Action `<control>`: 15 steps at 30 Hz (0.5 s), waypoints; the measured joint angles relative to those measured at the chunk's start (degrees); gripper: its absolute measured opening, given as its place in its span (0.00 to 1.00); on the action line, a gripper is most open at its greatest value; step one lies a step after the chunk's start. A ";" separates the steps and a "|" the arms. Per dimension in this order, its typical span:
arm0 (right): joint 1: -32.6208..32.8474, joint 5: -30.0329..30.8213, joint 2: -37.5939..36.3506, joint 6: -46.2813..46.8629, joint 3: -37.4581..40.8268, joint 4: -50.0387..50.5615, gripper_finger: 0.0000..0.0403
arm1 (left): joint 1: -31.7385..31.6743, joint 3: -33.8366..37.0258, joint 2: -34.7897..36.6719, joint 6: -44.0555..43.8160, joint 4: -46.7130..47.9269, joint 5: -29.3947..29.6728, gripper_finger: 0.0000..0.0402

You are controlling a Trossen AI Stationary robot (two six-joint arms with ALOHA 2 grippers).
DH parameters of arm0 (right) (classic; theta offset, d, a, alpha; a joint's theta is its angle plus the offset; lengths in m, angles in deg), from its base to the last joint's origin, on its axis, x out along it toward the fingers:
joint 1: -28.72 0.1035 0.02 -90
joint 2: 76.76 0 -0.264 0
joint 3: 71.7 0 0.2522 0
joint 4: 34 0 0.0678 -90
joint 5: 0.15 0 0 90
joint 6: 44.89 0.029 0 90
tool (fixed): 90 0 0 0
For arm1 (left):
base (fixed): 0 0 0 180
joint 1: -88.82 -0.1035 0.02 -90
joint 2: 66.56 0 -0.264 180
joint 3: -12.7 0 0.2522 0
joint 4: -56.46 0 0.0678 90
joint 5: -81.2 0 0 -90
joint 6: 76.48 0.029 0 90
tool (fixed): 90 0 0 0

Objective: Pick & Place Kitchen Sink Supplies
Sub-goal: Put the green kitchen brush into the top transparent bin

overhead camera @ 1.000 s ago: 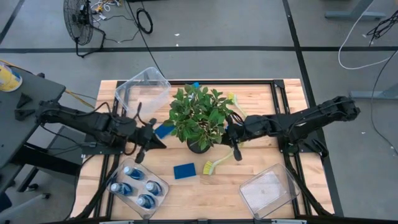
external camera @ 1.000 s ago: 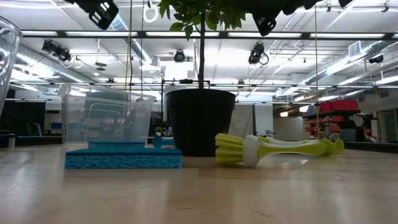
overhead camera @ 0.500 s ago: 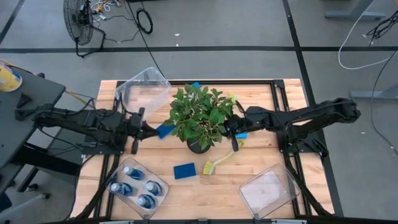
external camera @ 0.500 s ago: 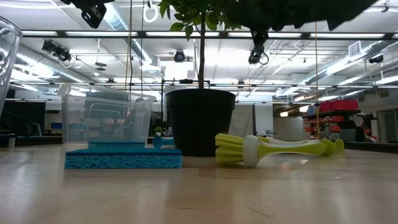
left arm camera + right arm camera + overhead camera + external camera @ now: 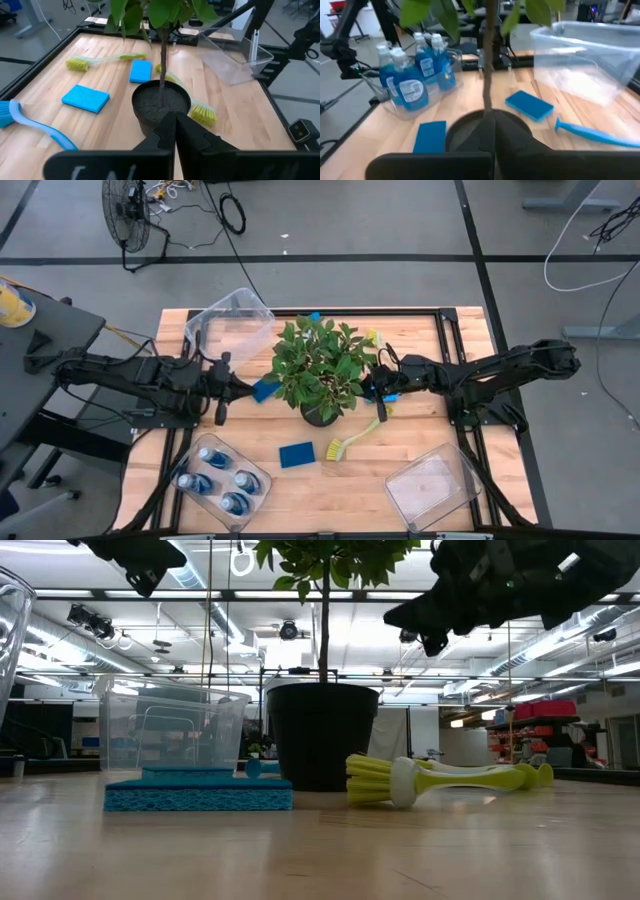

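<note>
A leafy potted plant (image 5: 320, 370) stands mid-table. Blue sponges lie left of it (image 5: 265, 390), in front of it (image 5: 297, 454) and right of it (image 5: 388, 397). A yellow-green brush (image 5: 350, 442) lies flat in front of the pot, another (image 5: 372, 340) behind it. Several blue bottles (image 5: 220, 480) stand in a clear bin at the near left. My left gripper (image 5: 243, 389) hovers shut left of the plant, pointing at the pot (image 5: 161, 105). My right gripper (image 5: 368, 387) hovers shut right of the plant, close to its leaves, seen high up in the low view (image 5: 395, 618).
A clear bin (image 5: 230, 325) stands flat at the far left. Another clear bin (image 5: 432, 485) sits at the near right. A blue long-handled brush (image 5: 35, 125) lies on the far side of the plant. Bare wood shows along the near edge.
My right gripper has come down and edged toward the plant; in the low view it now hangs in the upper right. My left gripper has moved a little toward the table's far edge and turned. Nothing on the table has moved.
</note>
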 joint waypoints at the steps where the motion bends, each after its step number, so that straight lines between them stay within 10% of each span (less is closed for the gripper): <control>1: -0.12 0.00 0.00 0.03 0.27 -0.06 0.00 | 0.00 0.00 0.04 -0.01 0.07 0.27 0.04; 15: -0.44 0.00 0.02 0.71 0.60 0.02 0.01 | 0.00 8.36 0.60 -2.99 -6.29 0.33 0.04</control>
